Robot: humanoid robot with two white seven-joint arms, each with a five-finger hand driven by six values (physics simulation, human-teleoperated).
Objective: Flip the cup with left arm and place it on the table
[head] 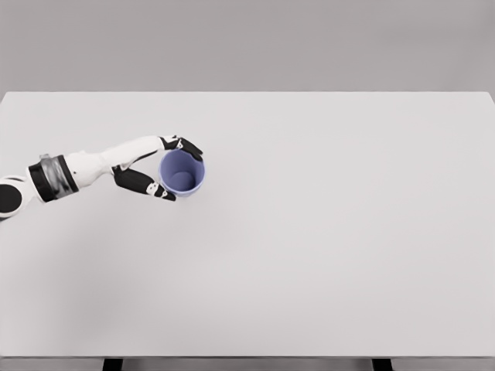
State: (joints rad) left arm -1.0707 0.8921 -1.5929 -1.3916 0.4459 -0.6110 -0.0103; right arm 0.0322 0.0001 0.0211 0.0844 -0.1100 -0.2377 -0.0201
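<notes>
The cup was a smooth, matte lavender-blue cylinder with a thin round rim, standing mouth-up so that its hollow inside and flat bottom were open to the head view. It sat on the left half of the worktop, well away from every edge. The left hand was clamped on it from the left: dark-tipped fingers curved round the far side of the rim, and the thumb pressed against the near side. Behind the hand ran a glossy white forearm with a black and grey banded cuff, entering from the left edge. The worktop was a plain, pale, even rectangular slab, with a grey wall behind.
</notes>
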